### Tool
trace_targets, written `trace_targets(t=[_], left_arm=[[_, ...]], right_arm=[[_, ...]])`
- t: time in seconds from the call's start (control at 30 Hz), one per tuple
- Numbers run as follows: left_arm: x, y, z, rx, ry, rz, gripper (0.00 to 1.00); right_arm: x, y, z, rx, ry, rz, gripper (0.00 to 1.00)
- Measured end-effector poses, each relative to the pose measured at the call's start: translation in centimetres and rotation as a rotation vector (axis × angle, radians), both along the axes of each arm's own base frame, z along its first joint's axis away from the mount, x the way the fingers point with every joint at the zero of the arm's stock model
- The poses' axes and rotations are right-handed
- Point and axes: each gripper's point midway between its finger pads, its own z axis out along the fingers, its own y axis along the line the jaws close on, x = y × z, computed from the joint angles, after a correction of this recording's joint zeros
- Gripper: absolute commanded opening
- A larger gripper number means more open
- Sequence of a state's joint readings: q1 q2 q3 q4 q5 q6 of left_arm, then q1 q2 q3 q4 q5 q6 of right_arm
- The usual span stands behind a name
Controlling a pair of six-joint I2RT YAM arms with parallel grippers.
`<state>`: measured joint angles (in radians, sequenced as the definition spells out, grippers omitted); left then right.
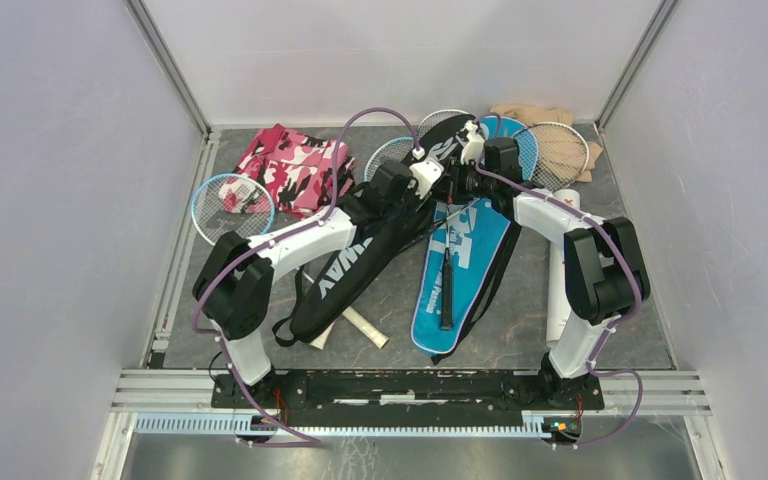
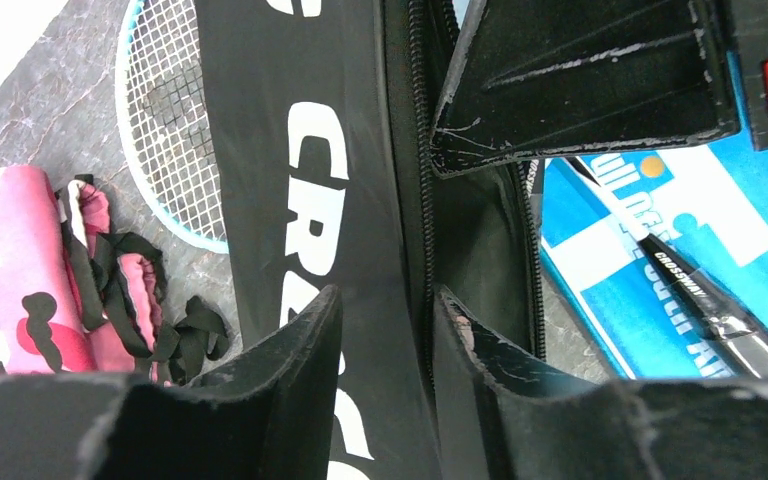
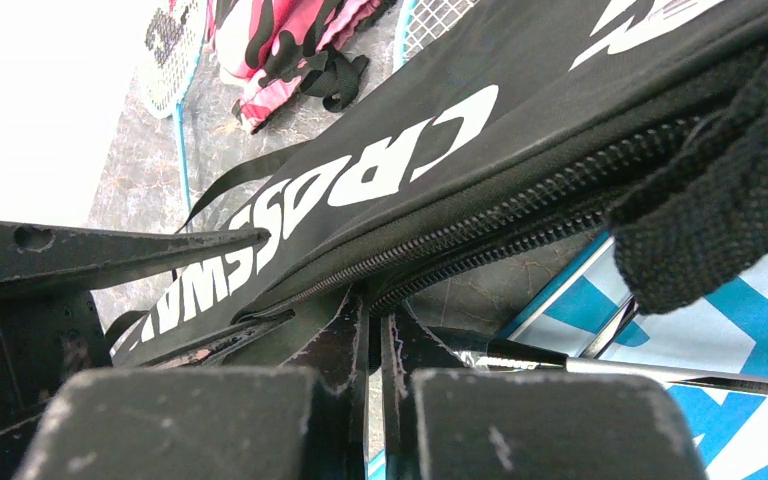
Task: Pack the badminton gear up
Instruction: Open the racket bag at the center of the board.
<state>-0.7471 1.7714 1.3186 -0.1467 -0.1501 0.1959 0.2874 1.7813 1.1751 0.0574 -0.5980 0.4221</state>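
To the left of the left end effector (image 2: pixel 388 295) lies the pink camouflage cloth (image 2: pixel 10 270), its loose black straps (image 2: pixel 175 335) close by. A sideways sweep there could hook them and drag the cloth along.

The left end effector is released. Its fingers (image 2: pixel 300 350) stand parted on either side of the zip edge of the black "CROSSWAY" racket cover (image 1: pixel 340 285) without pinching it, so it steadies nothing. That cover lies slantwise on the worktop (image 1: pixel 390 300), over a blue-rimmed racket head (image 2: pixel 165 130) to the left of the fingers.

The right end effector (image 3: pixel 370 305), just across the zip, is clenched, apparently on a thin lip of the cover's edge. With only that pinch, a pull may slip off the fabric. Or it may drag the whole cover instead of spreading the mouth, shifting the racket beneath.

A woven black loop (image 3: pixel 720 200) hangs to its right and could snag. Below and to the right, a dark racket shaft (image 2: pixel 700 290) rests on the blue "SPORT" racket cover (image 1: pixel 465 270), easily knocked askew.
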Motion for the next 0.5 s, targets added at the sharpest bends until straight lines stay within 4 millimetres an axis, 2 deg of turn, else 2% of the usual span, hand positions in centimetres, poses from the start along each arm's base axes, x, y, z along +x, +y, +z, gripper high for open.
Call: trace_targets(t=[0.4, 0.5], left_arm=[[0.37, 0.84, -0.34, 0.048, -0.024, 0.034, 0.74], [0.15, 0.8, -0.55, 0.057, -0.025, 0.035, 0.76]], right_arm=[[-0.08, -0.03, -0.05, -0.001, 0.002, 0.004, 0.0], [-0.1, -0.08, -0.04, 0.001, 0.004, 0.006, 0.0]])
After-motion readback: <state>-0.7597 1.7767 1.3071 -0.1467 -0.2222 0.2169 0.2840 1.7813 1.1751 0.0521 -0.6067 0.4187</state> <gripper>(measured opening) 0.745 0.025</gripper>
